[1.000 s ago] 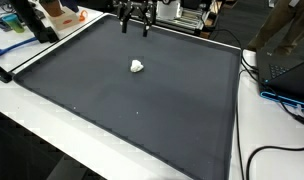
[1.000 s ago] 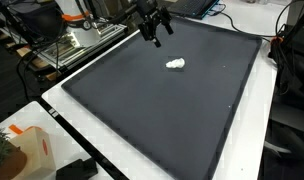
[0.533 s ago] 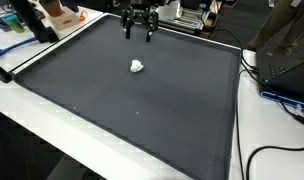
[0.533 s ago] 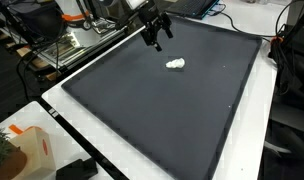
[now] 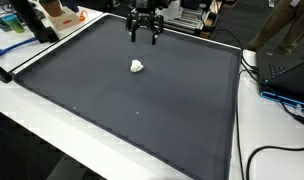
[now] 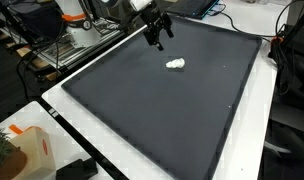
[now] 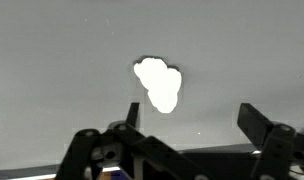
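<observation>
Gripper [image 5: 144, 38] spread wide and empty, hanging over the far edge of a black mat [image 5: 142, 115].
Left to right in an exterior view: the white table [image 5: 32, 118] bordering the mat, then a small white crumpled lump [image 5: 138, 67] lying on the mat near the gripper and clear of it, then a black cable [image 5: 253, 158] on the right. In the wrist view the lump [image 7: 159, 84] lies ahead of the fingers [image 7: 254, 120], nearer the left one, untouched.

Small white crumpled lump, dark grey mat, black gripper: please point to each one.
small white crumpled lump [image 7: 159, 85]: wrist view, its middle.
dark grey mat [image 5: 142, 125]: in an exterior view, a bare part.
black gripper [image 5: 144, 40]: in an exterior view, midway between its open fingertips.
</observation>
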Motion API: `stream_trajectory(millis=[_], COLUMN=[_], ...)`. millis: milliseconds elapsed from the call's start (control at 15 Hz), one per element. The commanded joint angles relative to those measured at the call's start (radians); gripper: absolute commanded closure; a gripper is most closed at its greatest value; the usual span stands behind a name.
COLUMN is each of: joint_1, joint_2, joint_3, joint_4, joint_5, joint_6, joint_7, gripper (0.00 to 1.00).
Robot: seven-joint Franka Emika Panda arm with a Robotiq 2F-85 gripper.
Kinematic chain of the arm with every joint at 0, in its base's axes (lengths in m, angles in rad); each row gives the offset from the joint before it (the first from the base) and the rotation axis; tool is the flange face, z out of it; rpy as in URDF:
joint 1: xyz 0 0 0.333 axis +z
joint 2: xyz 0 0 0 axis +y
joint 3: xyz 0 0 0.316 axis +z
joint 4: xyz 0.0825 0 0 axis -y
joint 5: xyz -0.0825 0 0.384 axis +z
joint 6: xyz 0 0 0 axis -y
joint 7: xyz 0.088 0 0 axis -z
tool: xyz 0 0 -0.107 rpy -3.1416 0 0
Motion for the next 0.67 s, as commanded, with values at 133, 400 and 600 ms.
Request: stream_trajectory(millis=[133,400,600], joint_1=[0.007,0.024,0.008], joint_2=[0.0,-0.012,0.0], joint_3=[-0.005,-0.034,-0.023], joint_4=[0.002,0.005,0.009], joint_5=[0.003,0.036,0.008], joint_6=[-0.003,-0.017,-0.003], joint_7=[0.0,-0.02,-0.001], gripper=[0.0,0.0,0.0])
